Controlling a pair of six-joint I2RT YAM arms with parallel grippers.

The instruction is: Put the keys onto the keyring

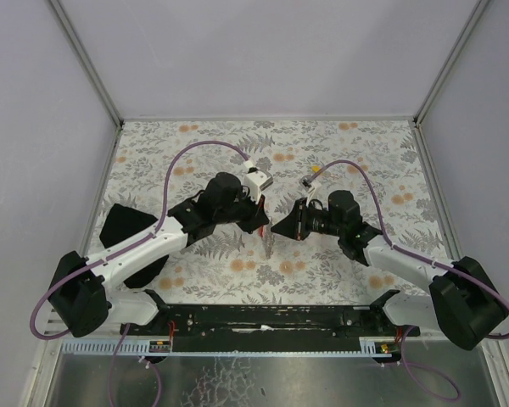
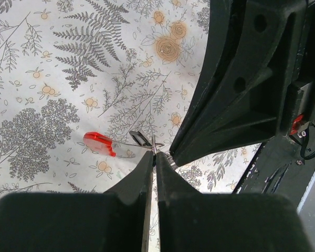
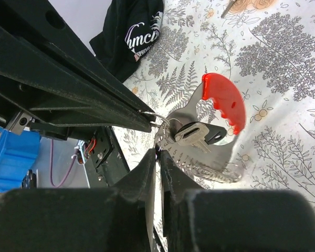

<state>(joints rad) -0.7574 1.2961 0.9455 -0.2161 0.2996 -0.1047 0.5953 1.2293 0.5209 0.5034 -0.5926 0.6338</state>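
Both grippers meet above the middle of the table and hold the keyring (image 1: 269, 242) between them. In the right wrist view the keyring is a grey metal fob (image 3: 199, 157) with a red loop (image 3: 224, 100), a thin wire ring (image 3: 158, 118) and one silver key (image 3: 195, 135) lying on a black tab. My right gripper (image 3: 159, 151) is shut on the wire ring's lower part. My left gripper (image 2: 155, 153) is shut on the same wire ring, with the red loop (image 2: 99, 143) showing beyond it. No keys with green caps are in view.
A black cloth (image 1: 123, 227) lies at the left of the fern-patterned table (image 1: 365, 153), and it also shows in the right wrist view (image 3: 131, 26). White walls close in the table's back and sides. A thin metal object (image 3: 230, 6) lies at the top edge of the right wrist view.
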